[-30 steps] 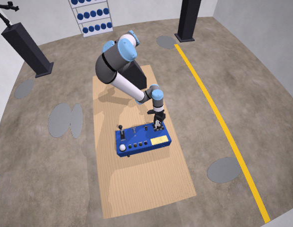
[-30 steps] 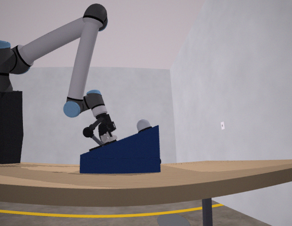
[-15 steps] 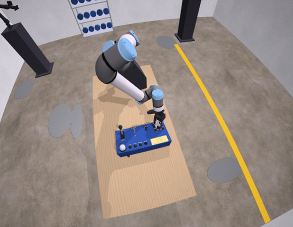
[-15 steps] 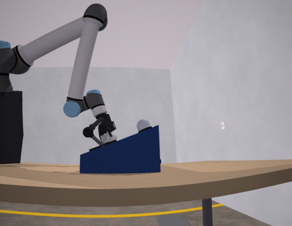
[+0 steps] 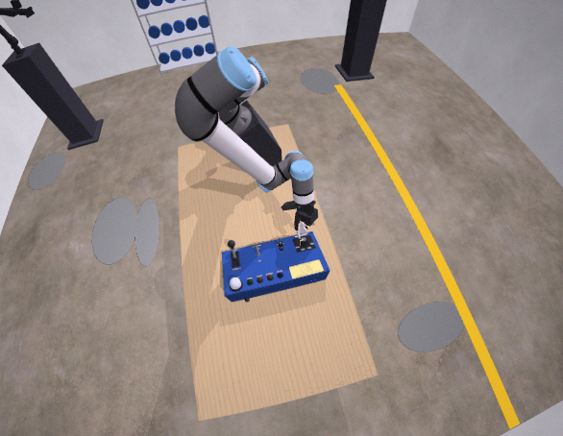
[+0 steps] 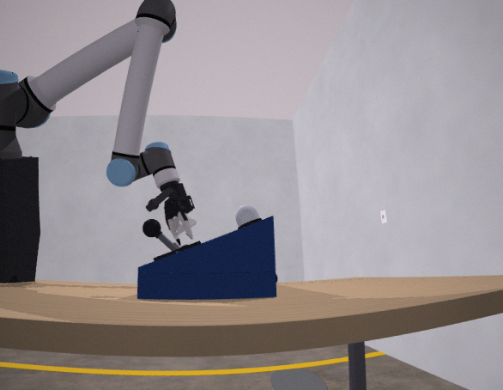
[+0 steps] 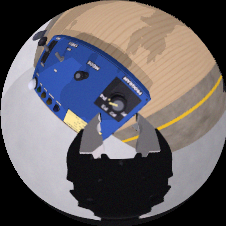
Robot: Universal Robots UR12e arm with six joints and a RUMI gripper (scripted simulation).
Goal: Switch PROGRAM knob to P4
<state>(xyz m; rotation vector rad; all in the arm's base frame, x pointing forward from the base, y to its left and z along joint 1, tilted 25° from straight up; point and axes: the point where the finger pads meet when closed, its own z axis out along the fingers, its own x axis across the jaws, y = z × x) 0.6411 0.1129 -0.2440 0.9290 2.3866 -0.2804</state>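
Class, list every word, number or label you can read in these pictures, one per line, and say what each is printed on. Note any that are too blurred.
"PROGRAM": white letters on the black plate beside the knob, on the blue console.
Marks around the knob: too blurred to read.
White labels by the other controls: too blurred to read.
Yellow sticker: print too small to read.

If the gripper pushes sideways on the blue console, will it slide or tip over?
Probably slide, not tip. The console is a low, wide wedge resting flat on the smooth wooden table, with no clamp visible. The open gripper hangs above its low end; pushing higher, near the white dome, would likelier rock it.
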